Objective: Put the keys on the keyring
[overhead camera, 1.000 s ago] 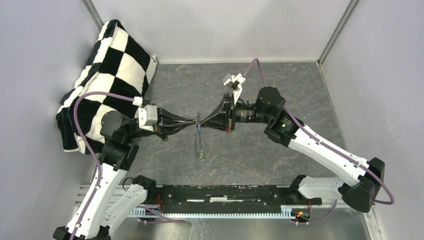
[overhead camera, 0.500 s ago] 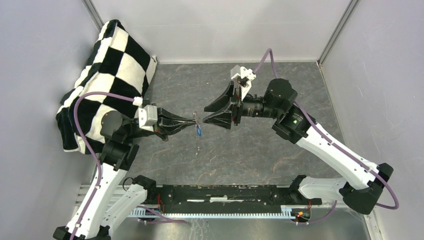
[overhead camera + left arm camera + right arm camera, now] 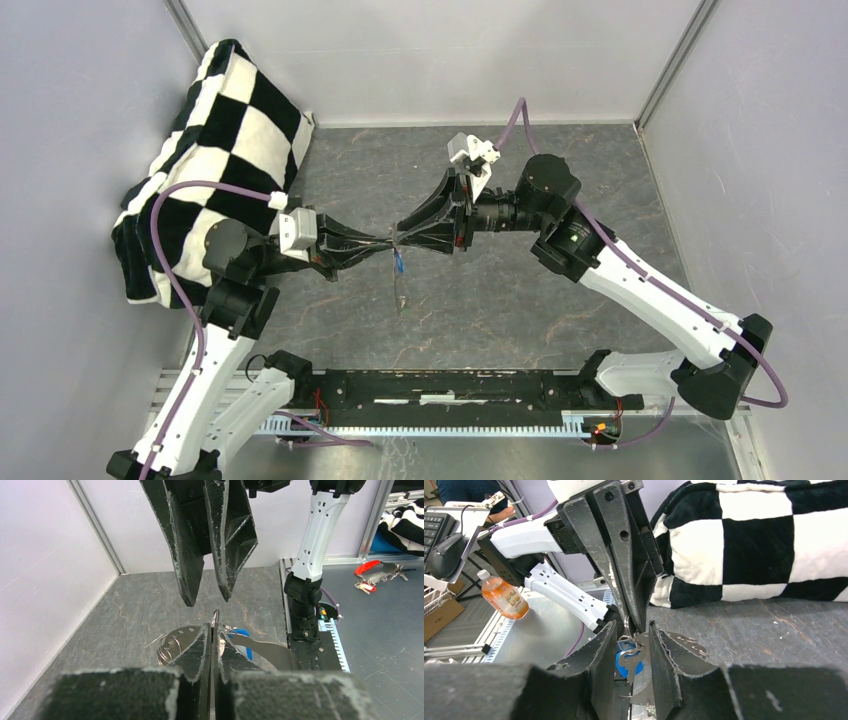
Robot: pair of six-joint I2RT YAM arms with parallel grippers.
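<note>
My left fingers [image 3: 385,243] are clenched flat on the thin metal keyring [image 3: 215,616], pinching its wire edge-on so that it stands up between the tips, held in the air above the grey surface [image 3: 500,300]. My right fingers [image 3: 607,636] are parted and grasp nothing; they sit on either side of the ring with a clear gap. The blue key [image 3: 626,661] hangs just below them beside a flat metal fob [image 3: 262,651], and from above the bundle dangles down towards the surface. I can just pick out the green key from above, at the bottom of the bundle. I judge all of this to be very light, so weight is no worry, but the ring is slim, hard and smooth, and it will swivel or slide in a pinch unless my pads bear squarely on the wire. The hanging pieces are loose and will swing with any jolt. The key's plastic head is the broadest, least slippery place to take hold, while its blade is too thin to trust. For the ring, I think the best hold is close to my left tips, where the wire is steadied and cannot twist away. A hard squeeze risks flicking the ring out sideways more than bending it.
</note>
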